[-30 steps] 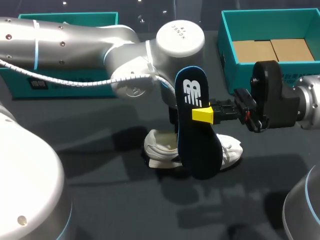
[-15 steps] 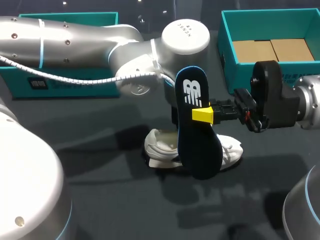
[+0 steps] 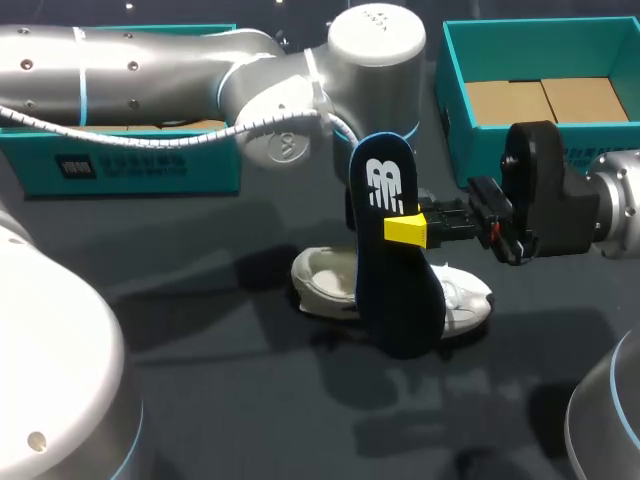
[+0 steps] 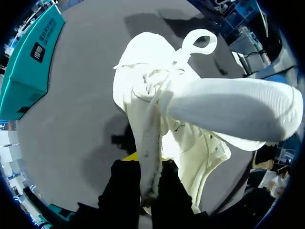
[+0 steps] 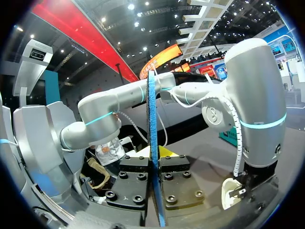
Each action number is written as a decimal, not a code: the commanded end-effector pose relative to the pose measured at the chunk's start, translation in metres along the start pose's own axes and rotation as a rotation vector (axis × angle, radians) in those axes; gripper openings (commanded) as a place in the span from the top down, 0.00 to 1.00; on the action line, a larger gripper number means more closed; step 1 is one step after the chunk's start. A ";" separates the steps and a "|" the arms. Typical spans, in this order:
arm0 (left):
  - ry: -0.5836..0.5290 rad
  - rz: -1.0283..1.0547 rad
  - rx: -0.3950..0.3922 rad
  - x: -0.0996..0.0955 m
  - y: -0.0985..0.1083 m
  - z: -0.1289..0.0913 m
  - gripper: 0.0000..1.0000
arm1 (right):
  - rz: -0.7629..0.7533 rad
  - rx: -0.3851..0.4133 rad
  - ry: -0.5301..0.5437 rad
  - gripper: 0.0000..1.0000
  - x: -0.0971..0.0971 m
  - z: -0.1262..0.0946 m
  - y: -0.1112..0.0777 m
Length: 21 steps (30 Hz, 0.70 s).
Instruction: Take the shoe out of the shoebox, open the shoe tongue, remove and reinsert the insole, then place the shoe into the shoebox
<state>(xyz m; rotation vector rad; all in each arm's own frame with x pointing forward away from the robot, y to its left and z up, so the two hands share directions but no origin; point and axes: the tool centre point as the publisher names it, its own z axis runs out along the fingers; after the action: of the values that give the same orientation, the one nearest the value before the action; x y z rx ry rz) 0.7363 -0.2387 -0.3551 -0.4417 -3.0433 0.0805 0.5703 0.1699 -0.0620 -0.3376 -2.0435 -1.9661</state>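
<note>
Near white shoe [image 3: 322, 283], upright navy insole [image 3: 400, 300].

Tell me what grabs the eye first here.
The dark insole with its white logo stands out most, held upright in mid-air over the table's middle by the right gripper, whose yellow tips pinch it. Just under it lies the white shoe, with the left gripper clamped on a strip of its upper. At the back right stands an open teal shoebox.
</note>
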 end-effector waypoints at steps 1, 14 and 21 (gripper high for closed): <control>-0.068 0.159 -0.033 0.010 0.008 -0.014 1.00 | 0.000 -0.001 -0.003 1.00 0.001 0.001 -0.001; -0.042 0.184 -0.013 0.008 0.010 -0.015 1.00 | 0.000 -0.001 -0.003 1.00 0.001 0.001 -0.001; -0.003 0.366 0.087 0.004 0.020 -0.026 1.00 | 0.000 -0.001 -0.003 1.00 0.001 0.001 -0.001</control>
<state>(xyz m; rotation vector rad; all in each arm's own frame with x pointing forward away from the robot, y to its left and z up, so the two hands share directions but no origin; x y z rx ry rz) 0.7374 -0.2299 -0.3349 -0.9332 -2.9377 0.1429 0.5703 0.1700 -0.0620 -0.3375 -2.0435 -1.9661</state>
